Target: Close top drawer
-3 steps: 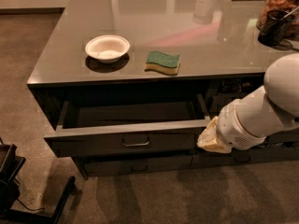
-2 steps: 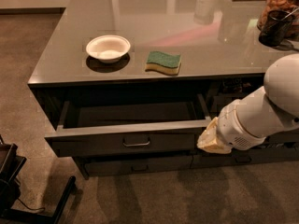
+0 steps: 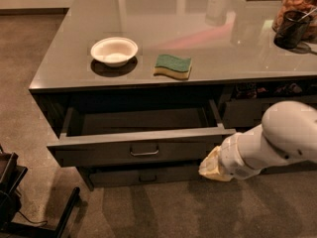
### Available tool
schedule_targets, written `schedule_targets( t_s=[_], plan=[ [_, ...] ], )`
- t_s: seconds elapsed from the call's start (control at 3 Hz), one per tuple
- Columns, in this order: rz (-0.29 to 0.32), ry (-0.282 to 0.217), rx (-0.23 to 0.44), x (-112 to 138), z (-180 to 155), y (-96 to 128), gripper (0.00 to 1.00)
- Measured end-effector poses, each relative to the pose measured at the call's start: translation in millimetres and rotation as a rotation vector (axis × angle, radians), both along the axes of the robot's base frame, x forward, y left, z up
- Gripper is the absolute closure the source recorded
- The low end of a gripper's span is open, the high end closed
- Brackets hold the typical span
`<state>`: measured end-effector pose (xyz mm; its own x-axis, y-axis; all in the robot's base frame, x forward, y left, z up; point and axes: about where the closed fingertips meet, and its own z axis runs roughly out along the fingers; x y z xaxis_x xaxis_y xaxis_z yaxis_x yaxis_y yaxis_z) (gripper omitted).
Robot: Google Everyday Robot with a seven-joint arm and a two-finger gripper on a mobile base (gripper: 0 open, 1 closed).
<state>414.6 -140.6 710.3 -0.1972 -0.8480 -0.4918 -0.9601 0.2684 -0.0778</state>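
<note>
Under the right end of the top drawer (image 3: 89, 153), my gripper (image 3: 213, 166) now sits low, its pale tip just beside the lower edge of the drawer front. A second ago it was up against that right end, and the arm was carried higher; since then the whole arm has dropped. The drawer itself has not budged: it juts well out from beneath the counter (image 3: 208, 38), its bare dark inside open to view and its silver loop handle (image 3: 144, 151) facing forward. I read that as no progress on the closing yet; I have lost my pushing position and would need to get back onto the flat front before pressing it inward. Whether my gripper is open or closed I cannot tell from here. On the counter stand a white bowl (image 3: 114, 50) and a green and yellow sponge (image 3: 173, 66), the sponge close to the edge but both clear of the drawer's travel. A jar (image 3: 297, 4) and a dark cup (image 3: 291, 29) sit at the far right. Below the top drawer a slimmer drawer front (image 3: 114, 177) is shut, and another drawer (image 3: 247, 114) lies to the right behind my arm. Nothing appears to block the drawer's way in; my own low position is the one hindrance.
</note>
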Motion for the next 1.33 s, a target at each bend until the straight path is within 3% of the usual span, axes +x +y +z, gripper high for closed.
schedule_targets(
  t_s=[0.67,1.0,1.33],
  plan=[
    [0.014,-0.044,0.147,48.2,-105.8,31.4,1.00],
    [0.014,-0.044,0.147,48.3,-105.8,31.4,1.00],
    [0.016,-0.076,0.141,51.2,-105.9,30.8,1.00]
  ],
)
